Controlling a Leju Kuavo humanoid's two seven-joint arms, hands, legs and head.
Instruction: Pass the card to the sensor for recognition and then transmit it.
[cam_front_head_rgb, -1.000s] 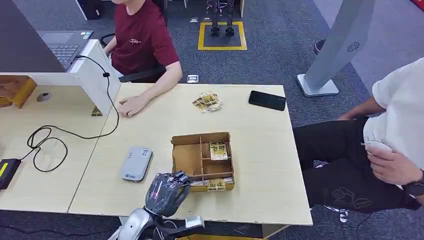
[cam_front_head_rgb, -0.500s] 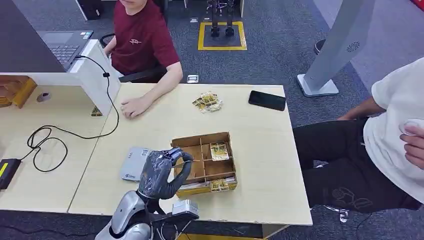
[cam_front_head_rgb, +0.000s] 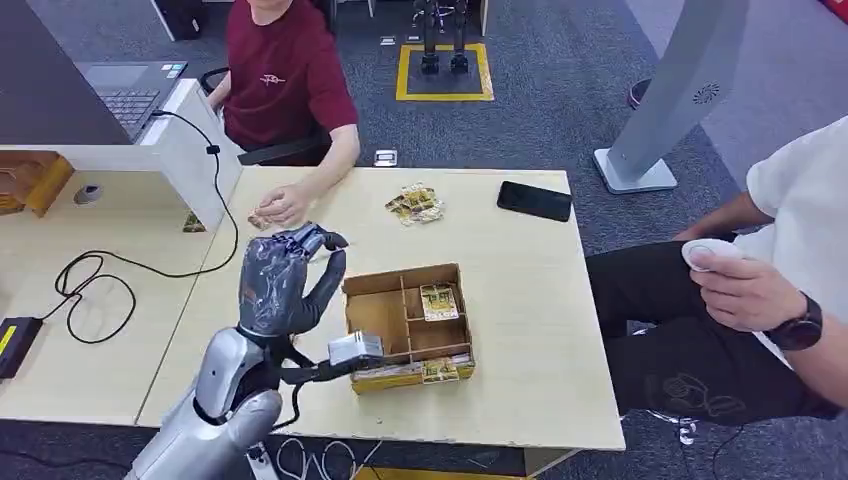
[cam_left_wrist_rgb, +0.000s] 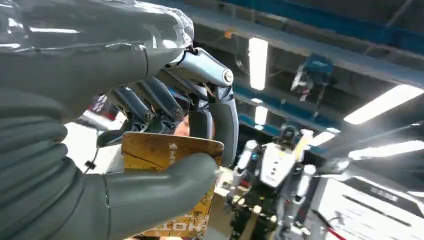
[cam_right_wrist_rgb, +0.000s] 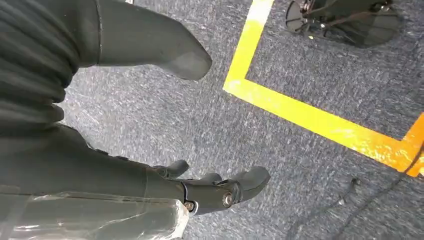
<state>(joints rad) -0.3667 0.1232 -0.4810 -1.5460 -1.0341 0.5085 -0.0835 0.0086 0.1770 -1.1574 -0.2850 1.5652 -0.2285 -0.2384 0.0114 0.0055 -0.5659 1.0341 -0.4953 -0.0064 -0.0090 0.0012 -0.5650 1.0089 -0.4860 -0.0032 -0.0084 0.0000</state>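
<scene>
The left hand (cam_front_head_rgb: 283, 282), sheathed in glossy clear film over grey ribbing, is raised above the pale wooden table (cam_front_head_rgb: 520, 350) and pinches a flat, gold-brown rectangular card (cam_left_wrist_rgb: 172, 155) between thick thumb and dark fingers. A compartmented cardboard box (cam_front_head_rgb: 407, 318) just beside it holds similar cards (printed faces up). The right hand (cam_right_wrist_rgb: 165, 130) hangs over speckled grey carpet (cam_right_wrist_rgb: 280, 150), fingers apart, holding nothing.

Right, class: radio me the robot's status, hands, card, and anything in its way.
Left hand raised over the table, pinching the card. Right hand hanging, holding nothing. Person's hand reaches out over the table beyond.
</scene>
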